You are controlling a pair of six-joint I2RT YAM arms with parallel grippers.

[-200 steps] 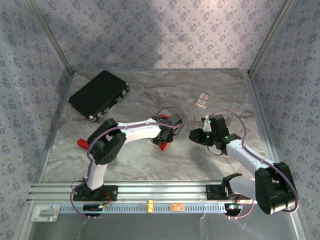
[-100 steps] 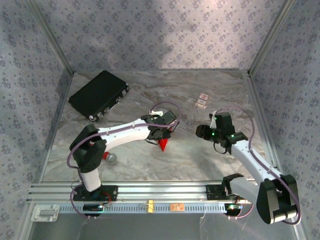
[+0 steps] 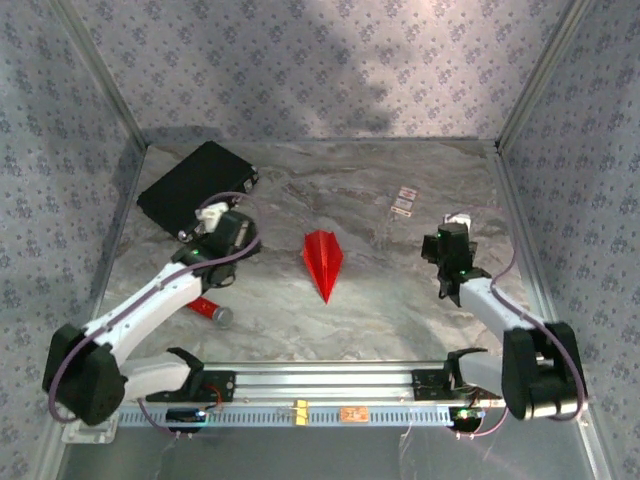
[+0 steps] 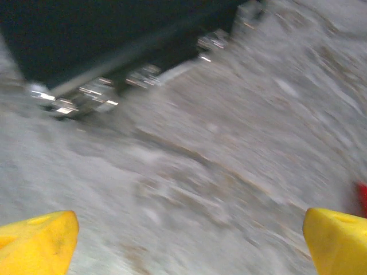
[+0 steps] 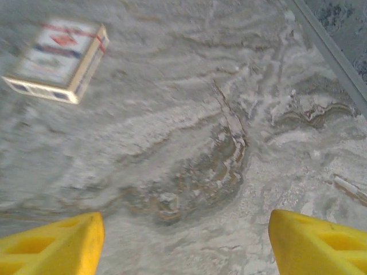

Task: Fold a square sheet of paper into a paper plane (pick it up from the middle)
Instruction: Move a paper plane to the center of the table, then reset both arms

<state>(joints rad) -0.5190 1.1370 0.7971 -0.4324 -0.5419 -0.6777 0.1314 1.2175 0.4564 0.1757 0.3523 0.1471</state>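
The square sheet of paper is folded into a slim red paper plane (image 3: 323,262). It lies free on the marble table, mid-table, with its point toward the near edge. My left gripper (image 3: 225,232) hangs well to the plane's left, beside the black case. In the left wrist view this gripper (image 4: 189,240) is open, with only blurred table between the yellow fingertips (image 4: 37,240). A sliver of red (image 4: 362,197) shows at that view's right edge. My right gripper (image 3: 447,243) is off to the plane's right. It is open (image 5: 186,240) over bare marble.
A black case (image 3: 197,188) lies at the back left, its latches (image 4: 86,94) close ahead of the left gripper. A red cylinder with a grey end (image 3: 210,310) lies under the left arm. A small box sits back right, near the right gripper (image 5: 57,60). Patterned walls enclose the table.
Both grippers have opened, and the left one has let go of the red paper. The left arm swung left toward the black case and the right arm drew back right. The plane now lies alone.
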